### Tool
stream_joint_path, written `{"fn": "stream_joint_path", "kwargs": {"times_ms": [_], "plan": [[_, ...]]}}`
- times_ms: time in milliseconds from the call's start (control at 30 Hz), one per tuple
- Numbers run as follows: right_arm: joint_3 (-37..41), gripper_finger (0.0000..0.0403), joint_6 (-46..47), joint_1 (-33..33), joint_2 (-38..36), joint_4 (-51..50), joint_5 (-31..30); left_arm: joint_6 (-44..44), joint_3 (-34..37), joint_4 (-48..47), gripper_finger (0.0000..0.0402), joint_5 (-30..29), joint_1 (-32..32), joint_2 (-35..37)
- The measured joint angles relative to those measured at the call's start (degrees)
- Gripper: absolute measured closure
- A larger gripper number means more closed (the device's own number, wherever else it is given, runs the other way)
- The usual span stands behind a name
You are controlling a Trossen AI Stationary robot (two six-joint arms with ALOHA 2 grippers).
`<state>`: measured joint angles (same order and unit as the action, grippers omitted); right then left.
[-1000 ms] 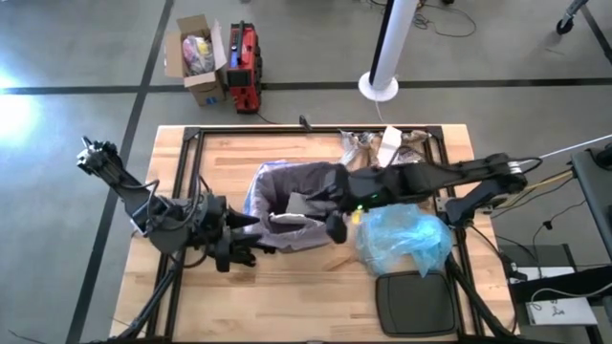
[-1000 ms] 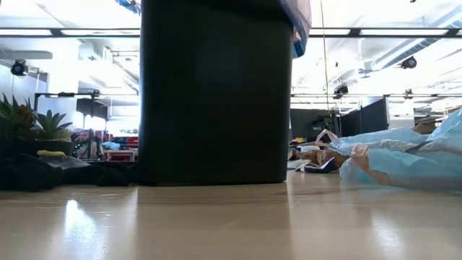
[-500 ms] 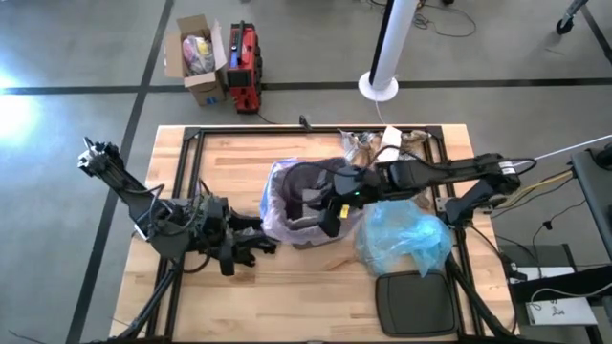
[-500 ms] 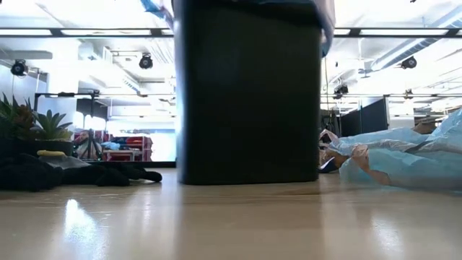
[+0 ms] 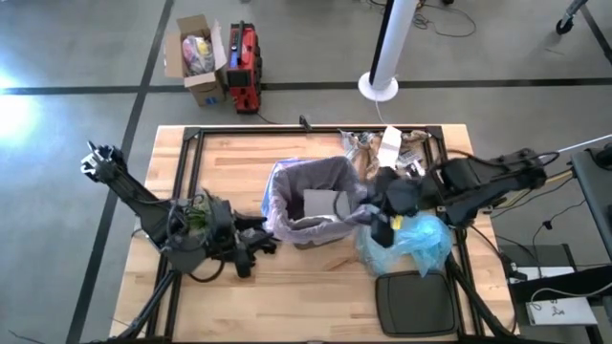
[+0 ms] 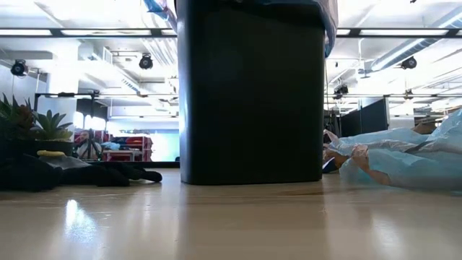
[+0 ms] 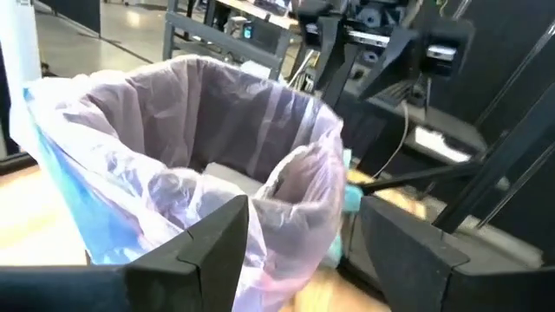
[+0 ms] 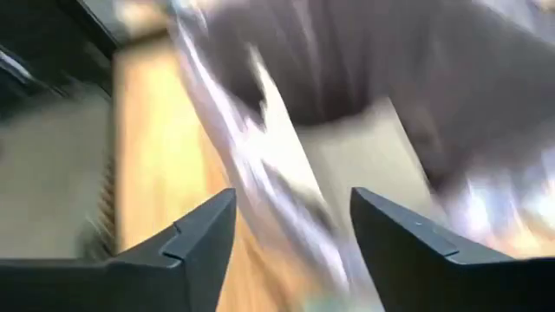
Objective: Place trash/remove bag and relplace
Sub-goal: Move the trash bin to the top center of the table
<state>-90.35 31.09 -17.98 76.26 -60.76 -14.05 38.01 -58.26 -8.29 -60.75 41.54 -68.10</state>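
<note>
The bin (image 5: 311,204) stands upright near the middle of the counter (image 5: 229,153), with the bag (image 5: 287,182) folded over its rim so the mouth stays wide; a flat pale piece, probably trash, lies inside at the bottom. More trash (image 5: 382,145), brown scraps and white paper, sits at the far edge of the counter behind the bin, and a blue bag (image 5: 406,239) lies crumpled just beside the bin on its right. The left tool (image 5: 258,239) hovers close to the bin's left side with its fingers apart and empty, facing the bag's rim, which suits either steadying the bin or taking hold of the liner. The right tool (image 5: 382,225) is just outside the bin's right rim, over the near edge of the blue bag, fingers apart with nothing between them. Black gloves and a plant lie to the left of the bin, and open counter in front of it; on the right the blue bag and a dark flat lid (image 5: 416,301) crowd the space, and a metal frame (image 5: 191,134) runs around the working area, so the freest way to lift the bag is straight up.
</note>
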Motion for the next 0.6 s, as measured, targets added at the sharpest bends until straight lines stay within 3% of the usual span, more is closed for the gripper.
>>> {"fn": "stream_joint_path", "kwargs": {"times_ms": [133,300,400,600], "plan": [[0.0,0.0144,8.79,-5.51,-1.18,-8.0,-5.14,0.91,0.04,2.25,0.02,-8.18,0.04,0.21],[2.39,0.0104,12.94,-9.31,0.63,-8.68,-12.29,-1.53,-0.02,2.47,0.0211,-20.43,-0.84,4.6],[3.15,0.0093,14.75,-9.35,3.11,-7.72,-12.93,0.46,-0.02,0.75,0.0227,-14.22,-4.9,8.13],[3.15,0.0097,12.22,-9.42,7.74,-1.88,-10.55,3.45,-0.02,-3.95,0.0276,-2.63,-19.04,11.63]]}}
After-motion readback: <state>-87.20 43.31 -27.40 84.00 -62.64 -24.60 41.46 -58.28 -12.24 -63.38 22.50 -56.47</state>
